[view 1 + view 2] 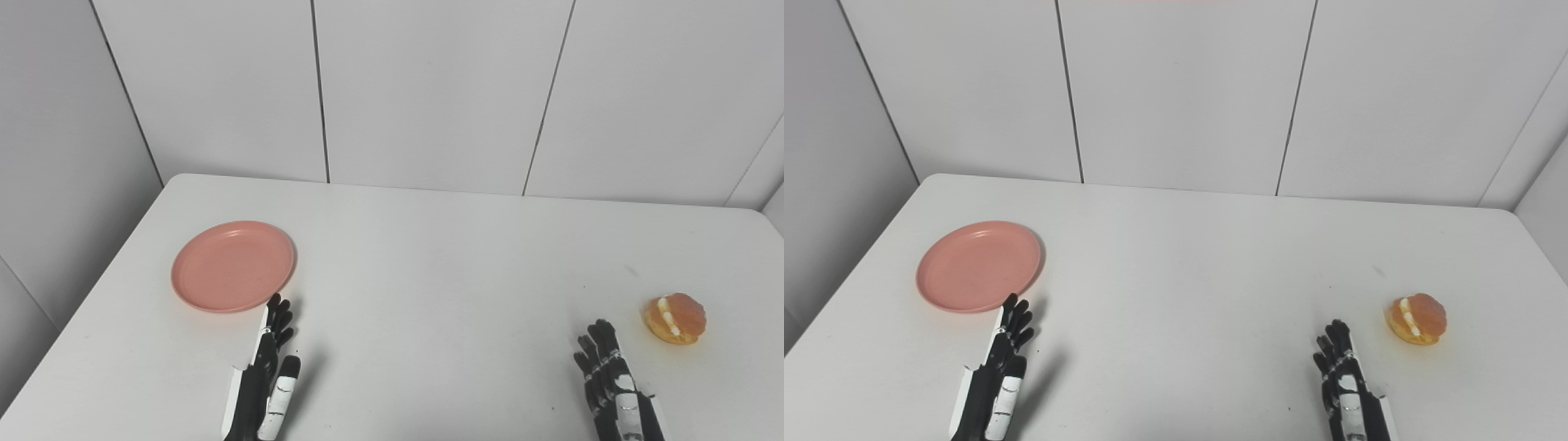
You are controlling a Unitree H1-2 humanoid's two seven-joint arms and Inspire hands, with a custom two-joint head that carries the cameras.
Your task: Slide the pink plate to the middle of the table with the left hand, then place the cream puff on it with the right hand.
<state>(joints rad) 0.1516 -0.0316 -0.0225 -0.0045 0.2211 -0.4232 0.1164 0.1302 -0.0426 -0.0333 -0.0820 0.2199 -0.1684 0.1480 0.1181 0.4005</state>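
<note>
A round pink plate [233,265] lies empty on the left part of the white table [429,257]. My left hand [269,361] is open just below the plate's near right rim, its fingertips close to the rim and holding nothing. At the right side of the table rests a golden cream puff [675,318] with a white cream stripe. My right hand [609,376] stands open to the left of and nearer than the puff, apart from it and empty.
The table's rounded far corners meet a grey panelled wall [429,92]. The left table edge runs diagonally beside the plate. The puff lies near the right edge.
</note>
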